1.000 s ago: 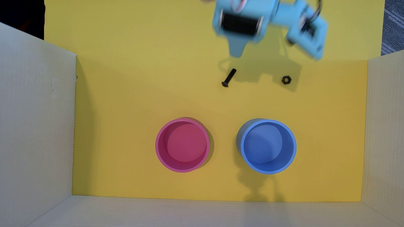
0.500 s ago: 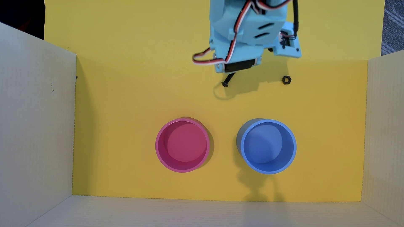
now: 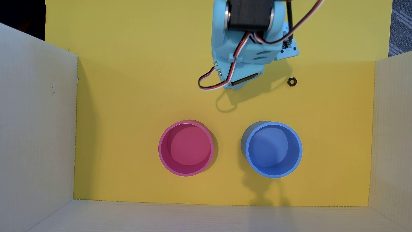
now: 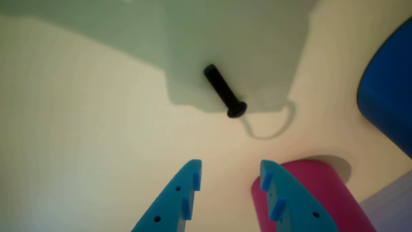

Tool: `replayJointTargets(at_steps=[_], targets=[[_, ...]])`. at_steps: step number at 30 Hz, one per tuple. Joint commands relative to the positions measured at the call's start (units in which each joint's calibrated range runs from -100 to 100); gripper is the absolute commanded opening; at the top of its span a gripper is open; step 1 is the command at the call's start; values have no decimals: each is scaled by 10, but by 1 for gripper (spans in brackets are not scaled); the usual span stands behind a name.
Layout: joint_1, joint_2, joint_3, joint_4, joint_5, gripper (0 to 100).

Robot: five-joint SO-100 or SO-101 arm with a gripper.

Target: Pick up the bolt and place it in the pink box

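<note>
The bolt (image 4: 224,91) is a small black screw lying flat on the yellow floor in the arm's shadow, seen only in the wrist view; in the overhead view the arm hides it. My gripper (image 4: 230,165) is open and empty, its blue fingertips (image 4: 193,167) pointing at the bolt from a short way off. In the overhead view only the blue arm body (image 3: 243,55) shows, not the fingers. The pink box (image 3: 186,148) stands empty on the floor, below the arm in the overhead view. It also shows behind the right finger in the wrist view (image 4: 322,190).
A blue round container (image 3: 273,149) stands right of the pink one; it shows at the right edge of the wrist view (image 4: 389,93). A small black hex nut (image 3: 291,81) lies right of the arm. White cardboard walls (image 3: 35,133) enclose the yellow floor (image 3: 124,111) on three sides.
</note>
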Motion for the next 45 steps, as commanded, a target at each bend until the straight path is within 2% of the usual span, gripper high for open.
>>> replayJointTargets(at_steps=[1, 18, 35, 45], targets=[[2, 9, -23, -5, 2, 14], [-17, 94, -25, -53, 4, 14], [-13, 103, -9, -73, 13, 14], [-15, 189, -15, -112, 12, 12]])
